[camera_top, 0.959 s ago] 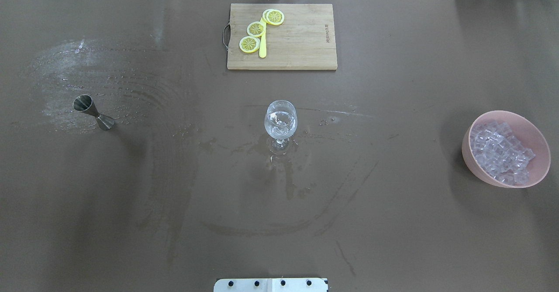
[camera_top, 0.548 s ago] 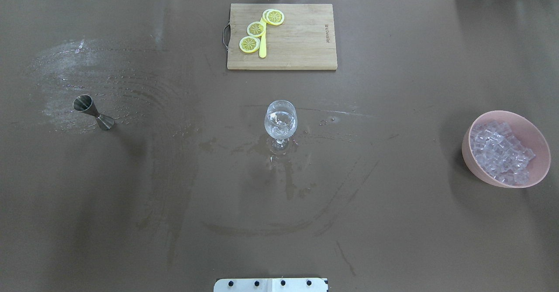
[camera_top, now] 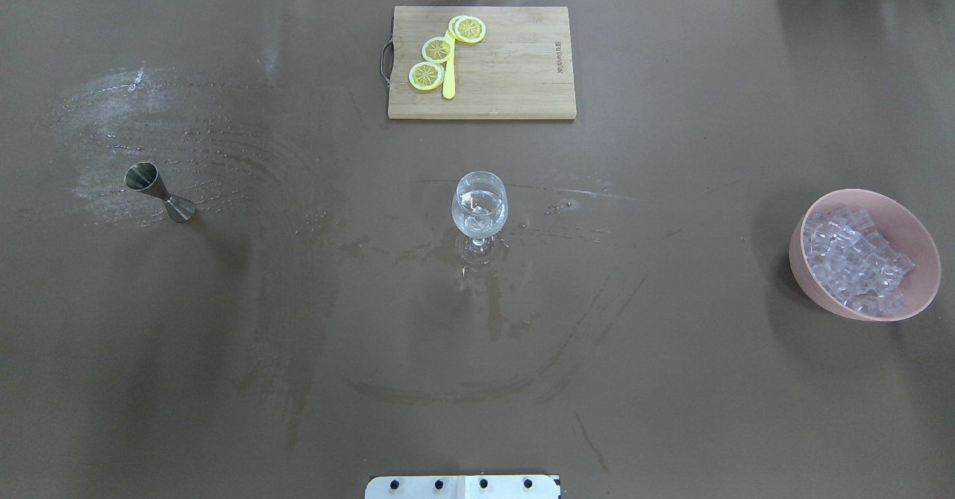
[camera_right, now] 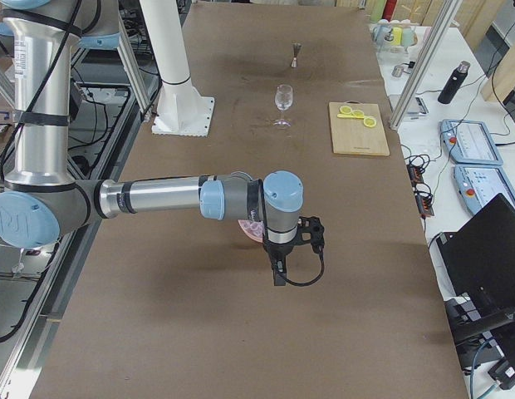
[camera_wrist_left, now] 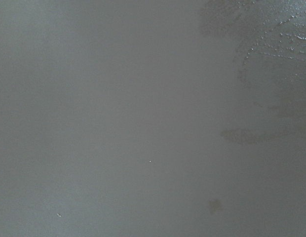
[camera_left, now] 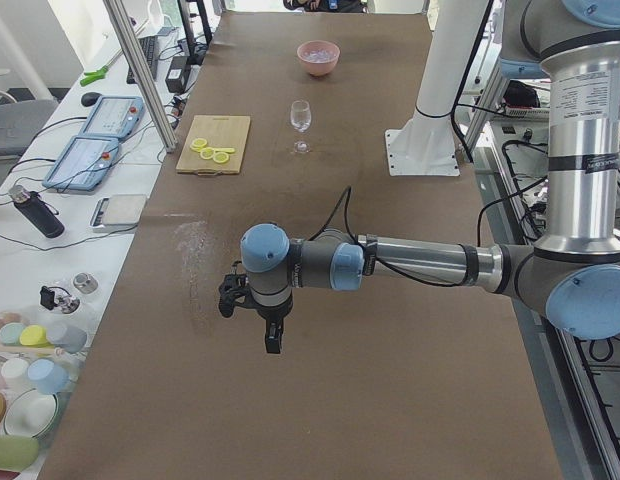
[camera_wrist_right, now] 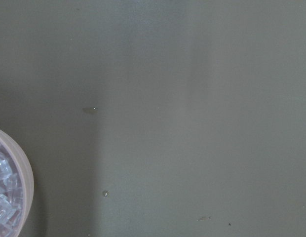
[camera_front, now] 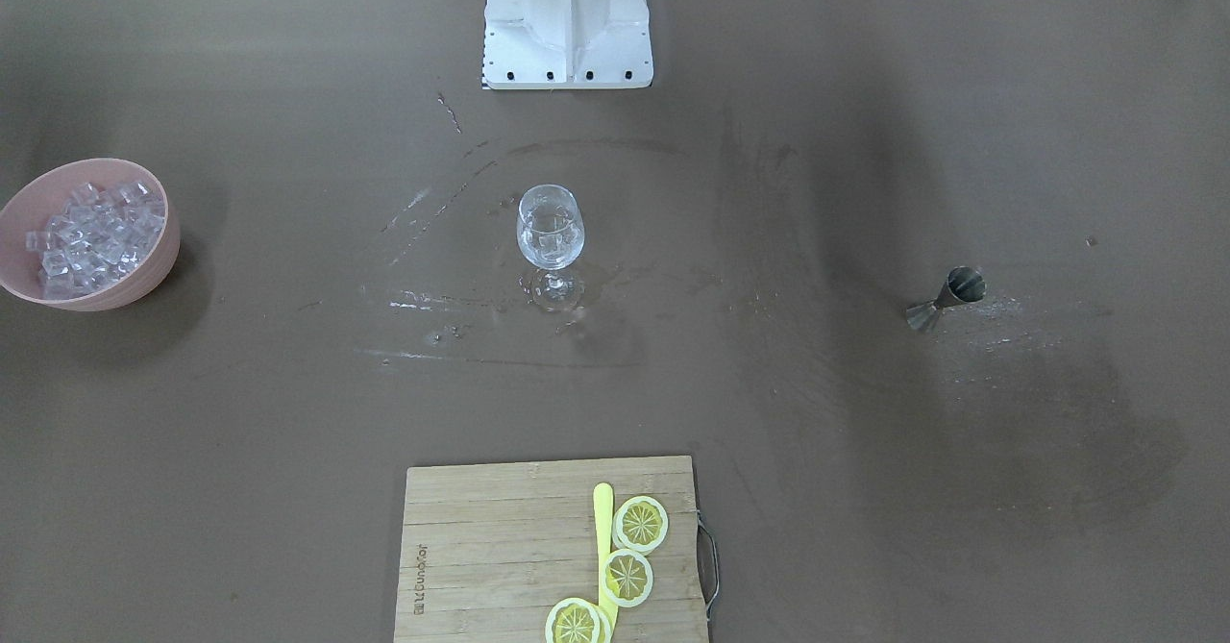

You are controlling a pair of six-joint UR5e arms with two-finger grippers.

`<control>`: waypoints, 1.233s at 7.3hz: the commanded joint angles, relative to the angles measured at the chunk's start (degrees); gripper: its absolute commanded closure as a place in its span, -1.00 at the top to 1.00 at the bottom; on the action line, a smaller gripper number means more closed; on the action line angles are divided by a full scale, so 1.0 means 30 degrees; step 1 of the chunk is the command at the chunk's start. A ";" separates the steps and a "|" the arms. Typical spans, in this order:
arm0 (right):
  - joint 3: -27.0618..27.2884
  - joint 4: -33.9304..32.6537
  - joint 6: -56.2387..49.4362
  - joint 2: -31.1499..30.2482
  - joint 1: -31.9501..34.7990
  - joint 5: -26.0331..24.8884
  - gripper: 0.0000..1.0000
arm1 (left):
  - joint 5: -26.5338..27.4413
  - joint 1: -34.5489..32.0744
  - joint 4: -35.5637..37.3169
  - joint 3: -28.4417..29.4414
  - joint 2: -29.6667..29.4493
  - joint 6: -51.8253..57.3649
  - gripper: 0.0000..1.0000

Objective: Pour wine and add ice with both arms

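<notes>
While neither arm is showing in the overhead or front views, I am picking up both from the side cameras. The left arm [camera_left: 420,265] is reaching out over its own end of the bench [camera_top: 671,380]. The right arm [camera_right: 158,195] is stretching across the other end, its wrist hanging beside the pink bowl [camera_top: 809,290]. Those side views are not letting me judge the jaws on either arm, so I cannot tell whether they are spread or pressed together.

The ice [camera_top: 858,260] is sitting heaped in the pink bowl on the robot's right side of the bench. The right wrist camera is catching just the bowl's rim and a few cubes at its lower left edge.

A wine glass [camera_top: 479,208] is standing upright mid-bench in a wet patch, holding something clear that I cannot make out. A metal jigger [camera_top: 159,192] is standing well apart on the robot's left, amid whitish streaks. On the far side, a wooden cutting board [camera_top: 515,74] is carrying lemon slices [camera_top: 427,75] and a yellow stick [camera_top: 448,77] lying alongside them.
</notes>
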 commanded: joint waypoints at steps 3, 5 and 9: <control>0.0153 -0.0001 0.0000 -0.0108 0.0000 0.0221 1.00 | -0.0025 0.0035 -0.0030 0.0000 0.0002 0.0000 0.98; 0.0358 -0.0001 0.0000 -0.0167 0.0000 0.0396 1.00 | -0.0025 0.0035 0.0000 0.0000 0.0032 0.0000 0.98; 0.0359 -0.0001 0.0000 -0.0167 0.0000 0.0719 1.00 | -0.0025 0.0035 0.0000 0.0000 0.0032 0.0000 0.98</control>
